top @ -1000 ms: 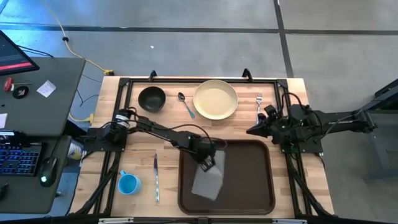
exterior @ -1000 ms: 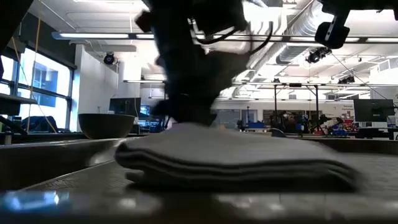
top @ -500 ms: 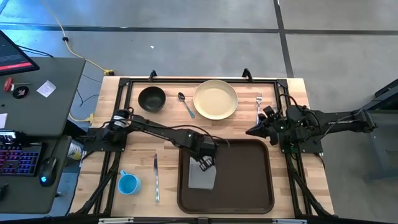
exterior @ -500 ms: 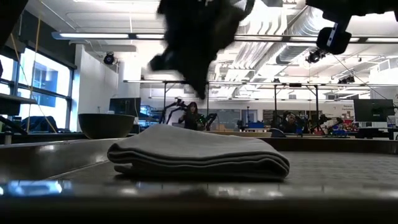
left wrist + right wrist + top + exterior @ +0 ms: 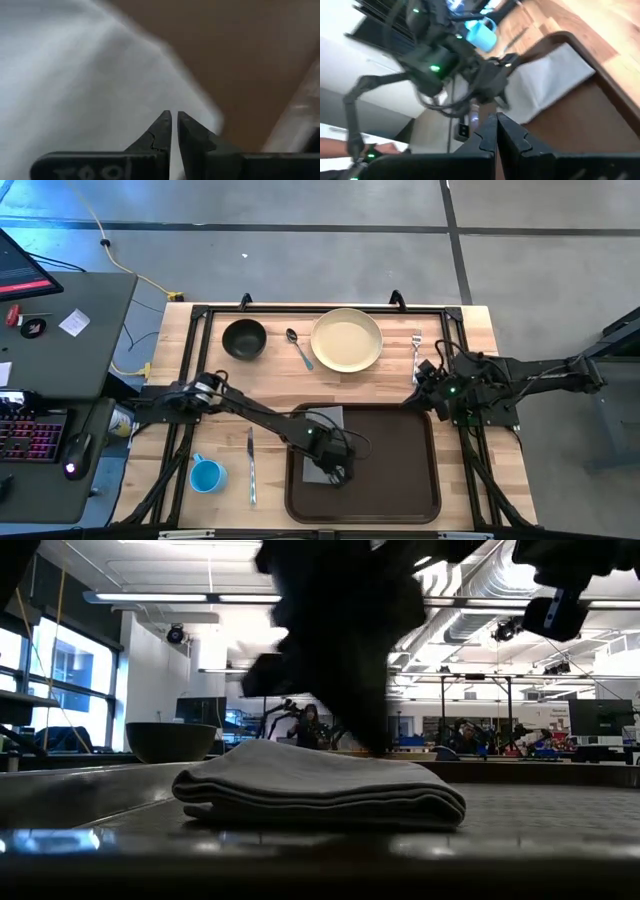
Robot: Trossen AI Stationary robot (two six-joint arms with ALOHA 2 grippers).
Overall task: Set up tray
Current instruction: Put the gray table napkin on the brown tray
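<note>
Tray [image 5: 395, 470], lower centre of the high view with folded napkin [image 5: 322, 452] at its left end, looks stiff and light, best gripped by its rim; left gripper [image 5: 336, 472] nearly closed, empty, over the napkin; right gripper [image 5: 418, 395] closed at the tray's upper-right corner.

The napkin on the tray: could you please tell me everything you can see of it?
The napkin is grey cloth, folded into a flat rectangle with layered edges showing from the low view. It lies flat inside the brown tray, in its left part, near the back rim. The left claw is above its front edge, fingers nearly together; contact cannot be told.
</note>
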